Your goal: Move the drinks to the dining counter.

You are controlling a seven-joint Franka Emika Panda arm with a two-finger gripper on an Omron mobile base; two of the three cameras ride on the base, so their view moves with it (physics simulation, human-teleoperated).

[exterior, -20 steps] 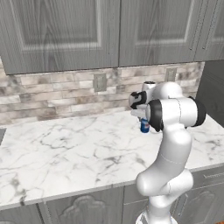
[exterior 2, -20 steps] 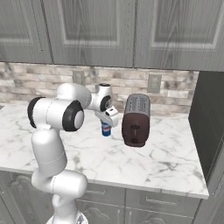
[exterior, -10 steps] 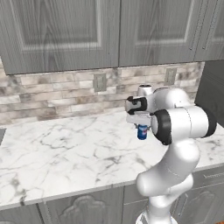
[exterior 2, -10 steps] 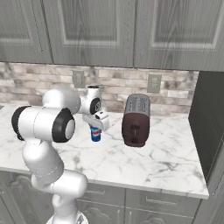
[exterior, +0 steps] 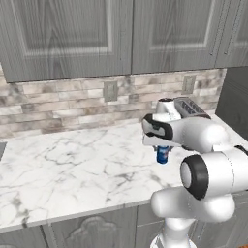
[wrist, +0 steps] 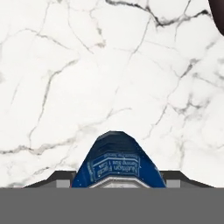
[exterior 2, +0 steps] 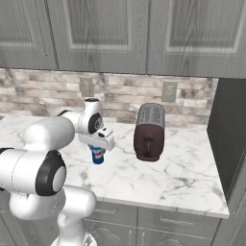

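Gripper clamps the blue soda can, lifted above the marble worktop. Toaster stands beside it.

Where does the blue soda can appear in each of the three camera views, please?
Left base view: blue soda can right of centre, under the end effector.
Right base view: can left of centre, left of the toaster.
Hand view: can at bottom centre.
Shared landmark: the marble worktop.
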